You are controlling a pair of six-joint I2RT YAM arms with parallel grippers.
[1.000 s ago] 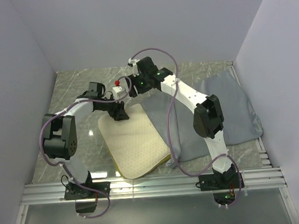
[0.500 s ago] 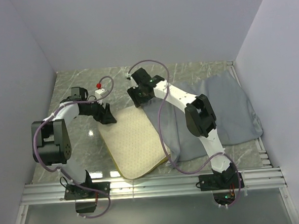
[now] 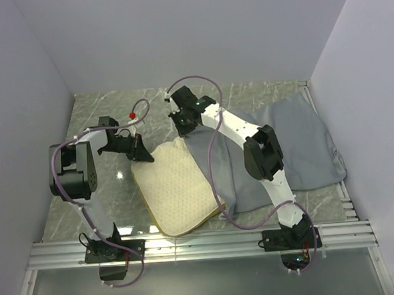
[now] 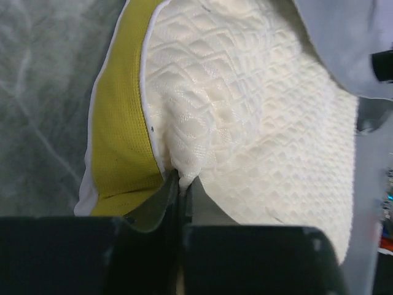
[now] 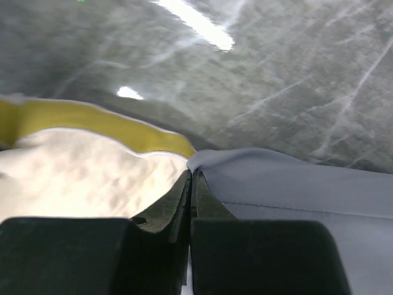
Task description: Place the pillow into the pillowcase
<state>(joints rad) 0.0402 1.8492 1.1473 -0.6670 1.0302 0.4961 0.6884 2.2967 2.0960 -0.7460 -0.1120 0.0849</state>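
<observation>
The cream dotted pillow [image 3: 176, 189] lies flat in the middle of the table, its yellow-green side band [image 4: 120, 141] showing in the left wrist view. My left gripper [image 3: 145, 156] is at the pillow's far left corner, shut on a pinched fold of its cream cover [image 4: 184, 157]. The blue-grey pillowcase [image 3: 297, 141] spreads to the right and overlaps the pillow's right edge. At the pillow's far right corner my right gripper [image 3: 185, 133] is shut on the pillowcase's edge [image 5: 212, 161], right beside the pillow [image 5: 80, 178].
Grey marble tabletop [image 3: 106, 193] surrounds the fabric. Lilac walls close in on the left, back and right. A metal rail [image 3: 203, 244] runs along the near edge by the arm bases. Both arms reach over the far half of the table.
Both grippers have gone from open to shut, the left on the pillow's corner, the right on the pillowcase edge. The left elbow has swung in and the right wrist has dropped lower.
</observation>
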